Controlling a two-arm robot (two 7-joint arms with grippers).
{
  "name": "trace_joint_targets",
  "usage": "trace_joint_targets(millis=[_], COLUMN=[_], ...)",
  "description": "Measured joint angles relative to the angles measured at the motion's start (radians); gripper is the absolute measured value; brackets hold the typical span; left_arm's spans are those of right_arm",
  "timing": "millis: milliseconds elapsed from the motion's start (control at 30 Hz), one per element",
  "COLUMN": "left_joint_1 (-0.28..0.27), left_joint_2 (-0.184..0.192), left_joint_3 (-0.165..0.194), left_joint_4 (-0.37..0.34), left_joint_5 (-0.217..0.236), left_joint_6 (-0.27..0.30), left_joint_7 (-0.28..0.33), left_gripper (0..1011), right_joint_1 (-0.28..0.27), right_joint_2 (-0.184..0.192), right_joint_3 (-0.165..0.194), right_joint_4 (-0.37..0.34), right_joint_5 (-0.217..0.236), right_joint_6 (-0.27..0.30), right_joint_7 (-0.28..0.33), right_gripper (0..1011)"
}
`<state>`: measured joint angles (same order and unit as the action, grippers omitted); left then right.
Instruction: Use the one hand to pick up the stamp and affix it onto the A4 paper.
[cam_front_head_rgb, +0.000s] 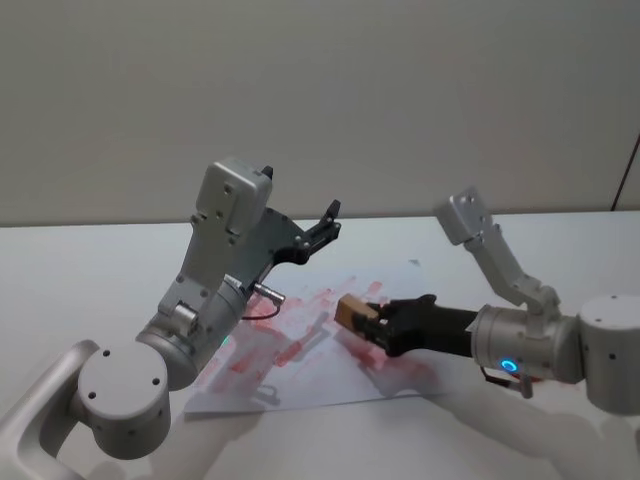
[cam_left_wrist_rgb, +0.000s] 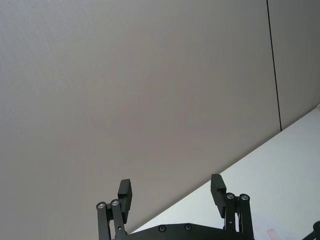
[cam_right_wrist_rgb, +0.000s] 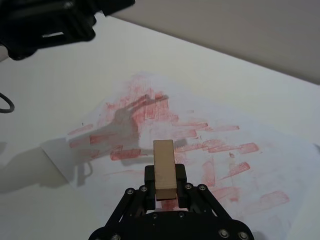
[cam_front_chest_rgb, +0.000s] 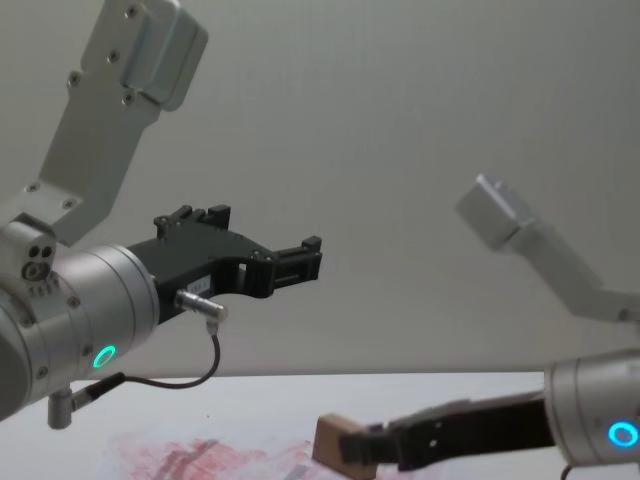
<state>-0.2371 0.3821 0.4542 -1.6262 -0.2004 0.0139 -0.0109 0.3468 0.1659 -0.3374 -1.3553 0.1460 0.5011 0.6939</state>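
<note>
Stamp (cam_front_head_rgb: 352, 311) (cam_right_wrist_rgb: 164, 167) (cam_front_chest_rgb: 338, 445): a small rectangular block of plain light-brown wood with smooth faces and squared edges, about as wide as the tip that carries it. It is clamped between the two black fingers (cam_right_wrist_rgb: 149, 176) of the right gripper (cam_front_head_rgb: 372, 322) (cam_right_wrist_rgb: 165, 176) (cam_front_chest_rgb: 375, 447), which are closed on its long sides. Roughly half of the block sticks out past the fingertips.

Just beyond and under the fingertips lies the A4 paper (cam_front_head_rgb: 300, 340) (cam_right_wrist_rgb: 215, 145) (cam_front_chest_rgb: 200, 455), a white sheet covered in red and pink bar-shaped prints and smears, with grey shadows across it. The block is over the inked middle of the sheet; whether its far end touches the paper cannot be told. The sheet lies flat on the white desk (cam_front_head_rgb: 100, 270) (cam_right_wrist_rgb: 200, 60).

Behind the fingers, the right arm is a silver cylinder with a blue ring light (cam_front_head_rgb: 510, 366) (cam_front_chest_rgb: 622, 434), reaching in low across the desk.

Well apart from these fingers, up and to the other side of the sheet, the left gripper (cam_front_head_rgb: 330, 220) (cam_left_wrist_rgb: 170, 186) (cam_front_chest_rgb: 310, 255) hangs in the air with its fingers spread and nothing between them, on the arm with the green ring light (cam_front_chest_rgb: 103, 356).
</note>
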Motion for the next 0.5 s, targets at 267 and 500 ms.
trace_joint_targets(millis=[267, 500], left_joint_1=[0.0, 0.0], left_joint_2=[0.0, 0.0], left_joint_3=[0.0, 0.0], left_joint_4=[0.0, 0.0], left_joint_5=[0.0, 0.0], left_joint_6=[0.0, 0.0], left_joint_7=[0.0, 0.0], left_gripper=[1001, 1001], right_joint_1=[0.041, 0.062], right_joint_2=[-0.019, -0.027], right_joint_3=[-0.017, -0.026], right_joint_4=[0.087, 0.126], right_joint_5=[-0.021, -0.034], right_joint_6=[0.048, 0.066], right_joint_7=[0.049, 0.072], right_gripper=[216, 216])
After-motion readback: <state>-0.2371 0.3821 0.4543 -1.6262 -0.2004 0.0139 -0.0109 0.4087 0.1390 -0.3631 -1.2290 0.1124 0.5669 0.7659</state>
